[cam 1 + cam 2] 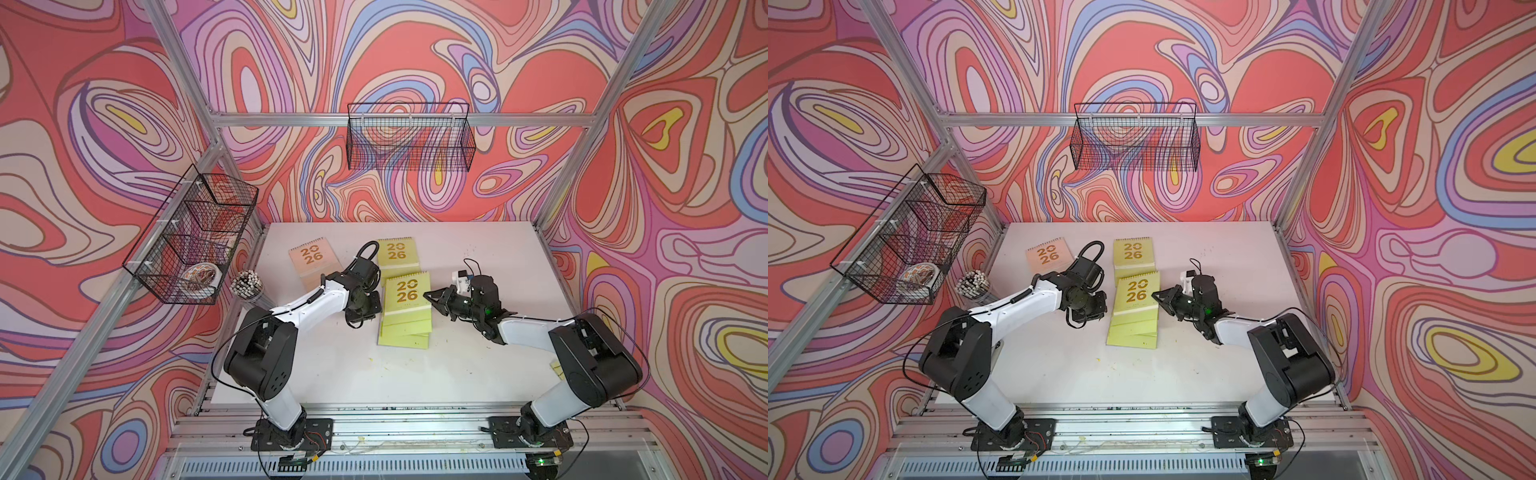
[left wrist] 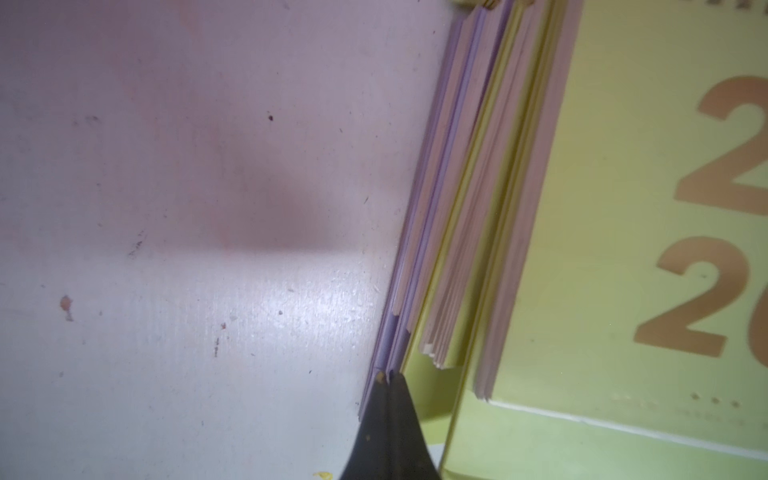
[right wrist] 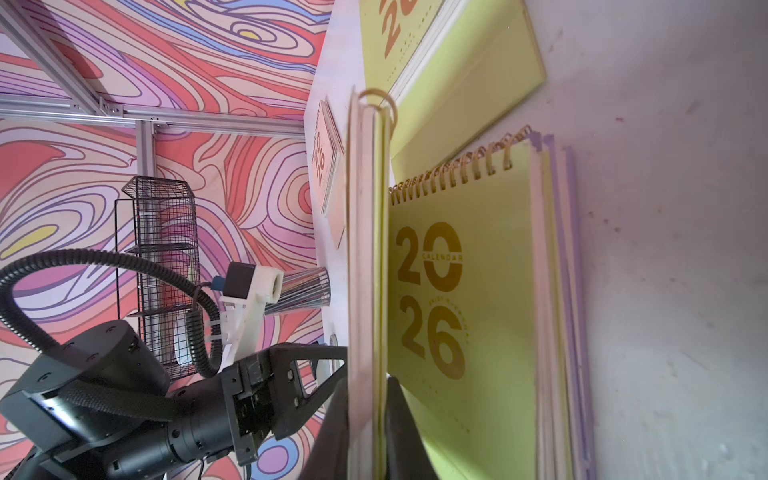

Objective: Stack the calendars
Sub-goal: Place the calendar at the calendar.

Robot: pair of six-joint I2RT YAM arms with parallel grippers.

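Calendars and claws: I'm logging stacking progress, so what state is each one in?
Right claw: shut on the lifted lime calendar.
Left claw: shut, tip against the stack at its lavender edge.
Lifted lime calendar: held over the stack, apart from it.
Stack: lime cover on top, lavender beneath, edges uneven.
Far lime calendar: flat, unstacked.
Peach calendar: flat, unstacked.
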